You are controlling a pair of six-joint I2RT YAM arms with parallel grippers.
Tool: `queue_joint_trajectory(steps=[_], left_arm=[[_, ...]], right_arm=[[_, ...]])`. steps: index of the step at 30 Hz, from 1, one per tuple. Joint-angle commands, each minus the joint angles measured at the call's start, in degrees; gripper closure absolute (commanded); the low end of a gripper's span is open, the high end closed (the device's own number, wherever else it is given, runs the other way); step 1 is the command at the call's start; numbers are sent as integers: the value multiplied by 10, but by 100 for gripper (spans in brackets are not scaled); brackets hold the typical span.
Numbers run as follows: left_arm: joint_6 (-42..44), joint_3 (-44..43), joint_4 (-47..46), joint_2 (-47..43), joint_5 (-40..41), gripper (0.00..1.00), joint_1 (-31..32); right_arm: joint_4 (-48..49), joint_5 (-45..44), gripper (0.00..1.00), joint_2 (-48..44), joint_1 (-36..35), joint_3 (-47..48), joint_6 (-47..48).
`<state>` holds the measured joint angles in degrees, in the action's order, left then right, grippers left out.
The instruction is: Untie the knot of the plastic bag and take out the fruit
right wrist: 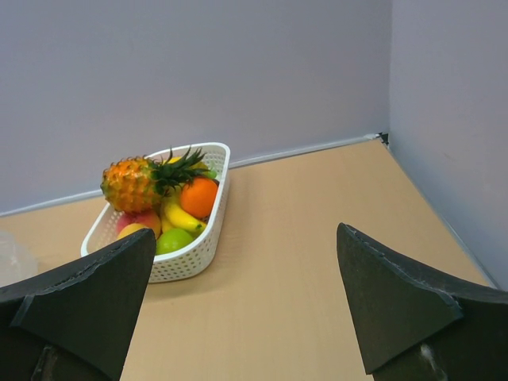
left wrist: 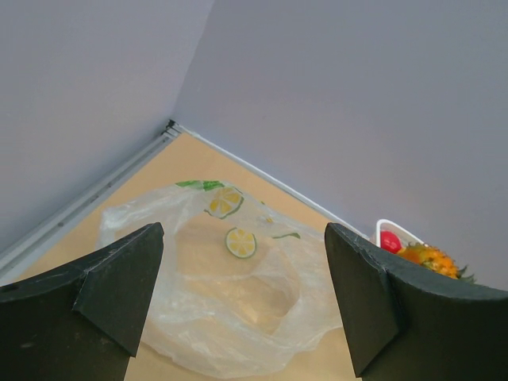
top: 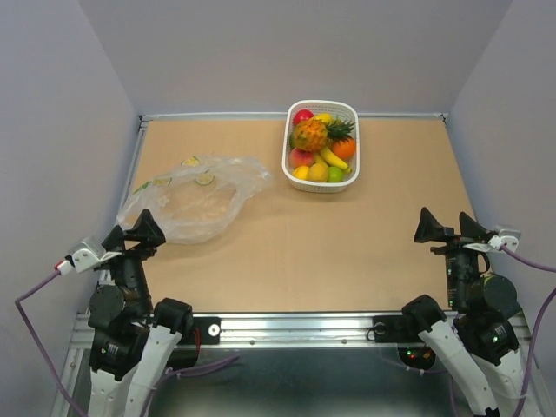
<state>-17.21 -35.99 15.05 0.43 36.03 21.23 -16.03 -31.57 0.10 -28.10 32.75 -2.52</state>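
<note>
The plastic bag lies flat and empty at the left of the table, its mouth open; no knot shows on it. It also shows in the left wrist view. The fruit lies in the white basket at the back: pineapple, orange, green fruit, peach. My left gripper is open and empty at the bag's near edge. My right gripper is open and empty at the near right, apart from the basket.
Grey walls enclose the table on three sides. Bananas and a red apple also lie in the basket. A metal rail runs along the near edge by the arm bases.
</note>
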Motion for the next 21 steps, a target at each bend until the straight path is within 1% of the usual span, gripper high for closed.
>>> queue_joint_trajectory(steps=[1, 2, 4, 9, 21], left_arm=[[24, 11, -55, -116, -53, 6, -61], [28, 15, -61, -116, -65, 6, -86], [31, 18, -72, -116, -93, 6, -93], [31, 21, -69, -116, -69, 6, -94], [27, 24, -76, -116, -74, 7, -95]], right_arm=[[12, -1, 0, 1, 1, -3, -3], [12, -1, 0, 1, 2, -5, -2], [12, -2, 0, 1, 2, -6, -1], [13, -3, 0, 1, 2, -6, -1], [17, -2, 0, 1, 2, -9, 1]])
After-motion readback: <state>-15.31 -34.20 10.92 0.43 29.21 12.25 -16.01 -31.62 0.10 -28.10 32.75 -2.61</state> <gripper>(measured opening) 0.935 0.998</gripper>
